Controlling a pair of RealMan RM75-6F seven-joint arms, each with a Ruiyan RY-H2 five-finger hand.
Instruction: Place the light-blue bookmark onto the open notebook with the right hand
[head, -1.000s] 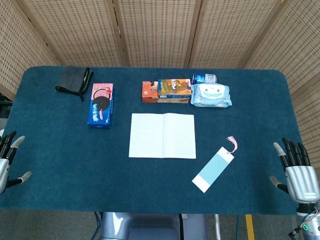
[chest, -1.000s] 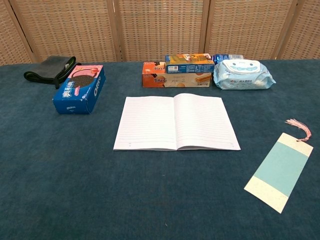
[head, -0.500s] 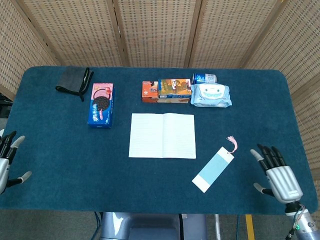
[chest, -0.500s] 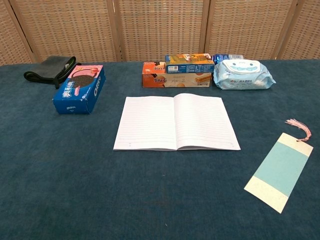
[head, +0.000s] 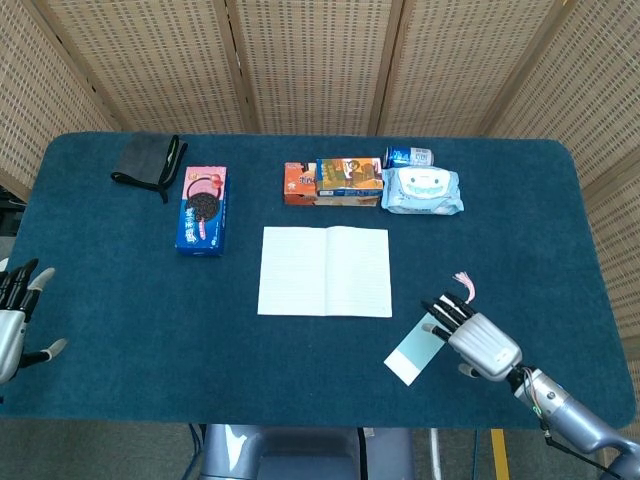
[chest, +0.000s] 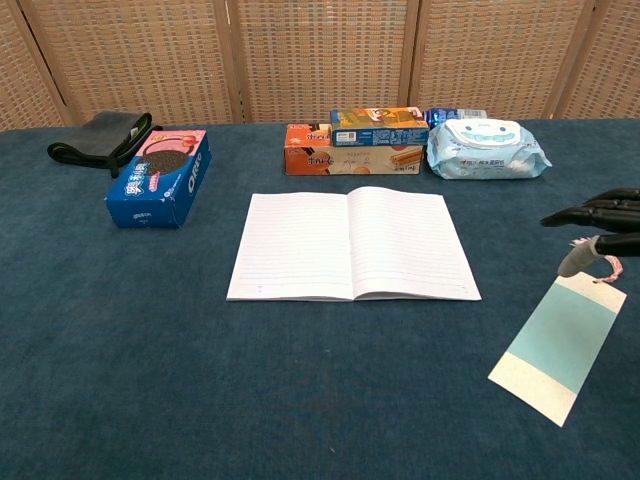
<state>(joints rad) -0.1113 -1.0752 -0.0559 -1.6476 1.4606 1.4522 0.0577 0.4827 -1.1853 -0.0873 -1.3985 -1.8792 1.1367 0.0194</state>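
Both views show right hand open over bookmark, holding nothing; only head shows left hand, open.

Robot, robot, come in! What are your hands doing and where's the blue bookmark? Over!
Right hand open above bookmark, no grip. Left hand open at table edge. Bookmark flat on table, beside notebook. Path clear.

Background. A folding screen of woven rattan panels in wooden frames stands behind the table, which is covered in dark teal cloth. Grey floor with a yellow line shows below the table's near edge. Lighting is even.
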